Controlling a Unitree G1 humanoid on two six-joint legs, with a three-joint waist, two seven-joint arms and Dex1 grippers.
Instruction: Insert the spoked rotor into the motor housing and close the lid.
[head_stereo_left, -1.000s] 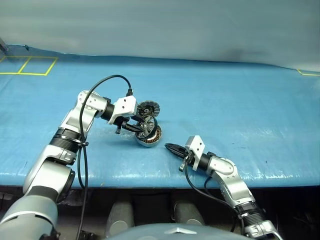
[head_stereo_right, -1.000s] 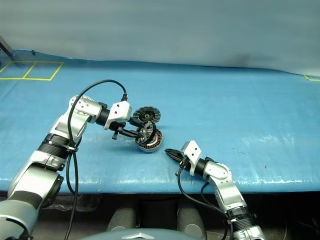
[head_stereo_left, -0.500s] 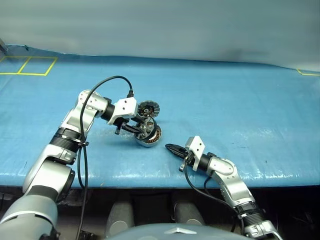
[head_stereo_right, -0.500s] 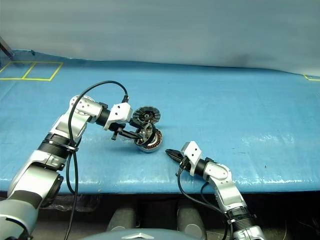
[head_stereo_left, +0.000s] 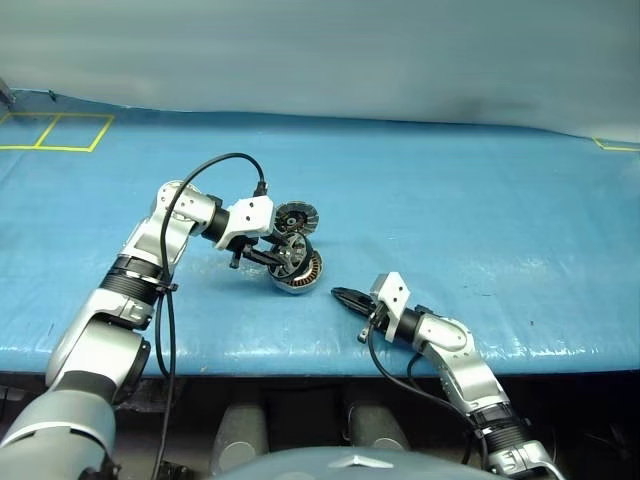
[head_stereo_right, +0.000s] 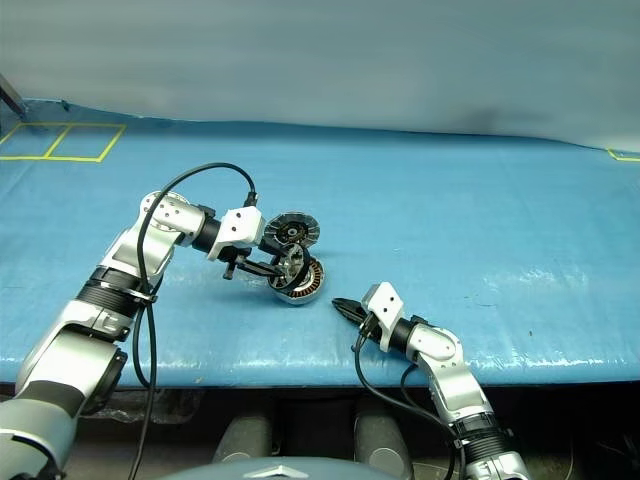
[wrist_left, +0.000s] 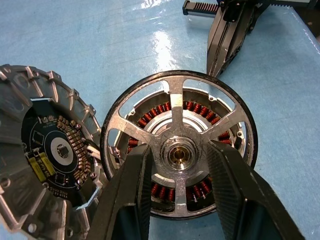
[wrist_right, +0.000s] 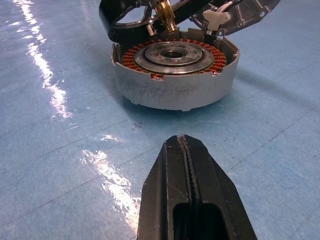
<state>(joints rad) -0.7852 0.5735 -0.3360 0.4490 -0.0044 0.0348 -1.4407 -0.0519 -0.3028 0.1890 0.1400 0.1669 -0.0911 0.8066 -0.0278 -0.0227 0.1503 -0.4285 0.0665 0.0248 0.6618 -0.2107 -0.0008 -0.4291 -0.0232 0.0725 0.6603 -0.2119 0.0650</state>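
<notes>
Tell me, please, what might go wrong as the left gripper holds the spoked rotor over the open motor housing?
1. The spoked rotor, pinched at its hub by the left gripper, sits tilted above the motor housing; lowered askew, it could jam on the rim.
2. The lid lies open right beside the housing; the rotor's rim might catch it.
3. The right gripper rests shut and apart, so nothing braces the housing against sliding.

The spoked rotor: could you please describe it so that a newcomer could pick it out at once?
On the blue table, look at the left gripper. Its fingers clasp the hub of the rotor, held tilted over the housing. It is a dark-rimmed wheel with silver spokes and open gaps, unlike the finned lid with a circuit board beside it.
</notes>
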